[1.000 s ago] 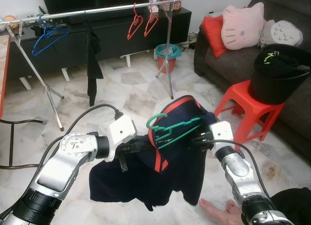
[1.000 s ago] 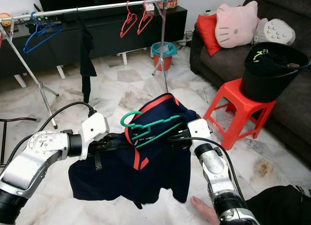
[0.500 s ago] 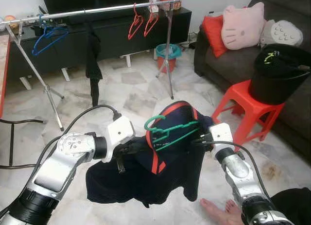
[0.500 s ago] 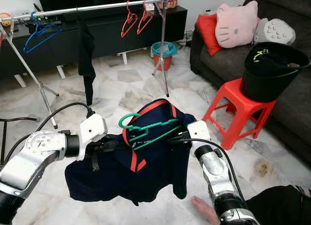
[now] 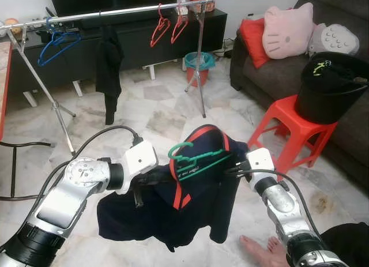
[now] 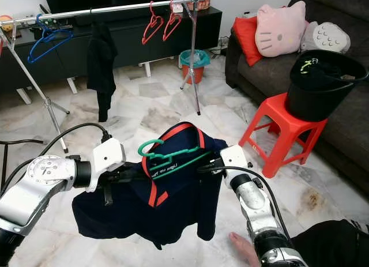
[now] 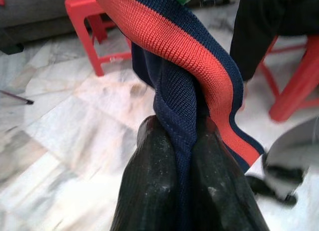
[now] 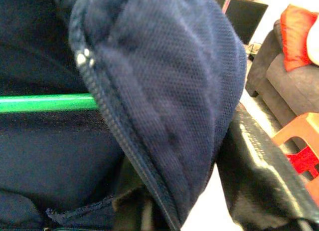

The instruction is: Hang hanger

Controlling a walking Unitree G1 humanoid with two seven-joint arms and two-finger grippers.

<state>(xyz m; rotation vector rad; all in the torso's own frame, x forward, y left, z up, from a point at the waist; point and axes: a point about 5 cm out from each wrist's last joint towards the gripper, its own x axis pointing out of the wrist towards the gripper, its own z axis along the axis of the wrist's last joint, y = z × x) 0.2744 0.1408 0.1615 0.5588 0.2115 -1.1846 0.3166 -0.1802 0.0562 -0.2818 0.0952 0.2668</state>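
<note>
The navy shirt (image 5: 190, 203) with the red-trimmed collar is stretched between the two arms at chest height over the marble floor (image 5: 155, 105), apparently so that the neck opening stays spread while the green hanger (image 5: 193, 159) is worked into it. The left tool (image 7: 182, 156) is closed on a twisted fold of the collar, the navy and red knit squeezed tight between its two black fingers (image 7: 149, 191), and that pinch holds one side of the neck up and taut. The right tool (image 5: 235, 168) comes in from the opposite side with the shirt's shoulder draped over it; in its wrist view the mesh fabric lies bunched against a finger and a green hanger bar runs just behind, but I cannot tell whether it grips the cloth, the hanger, or both. The hanger sits between the two tools, its hook rising above the collar and its arms lying across the opening, so it seems partly seated rather than fully inside the shoulders. The clothes rail (image 5: 115, 13), with red hangers (image 5: 170, 27) and a blue one (image 5: 55, 45) on it, stands well apart beyond the shirt, so the hanging itself is not yet done.
</note>
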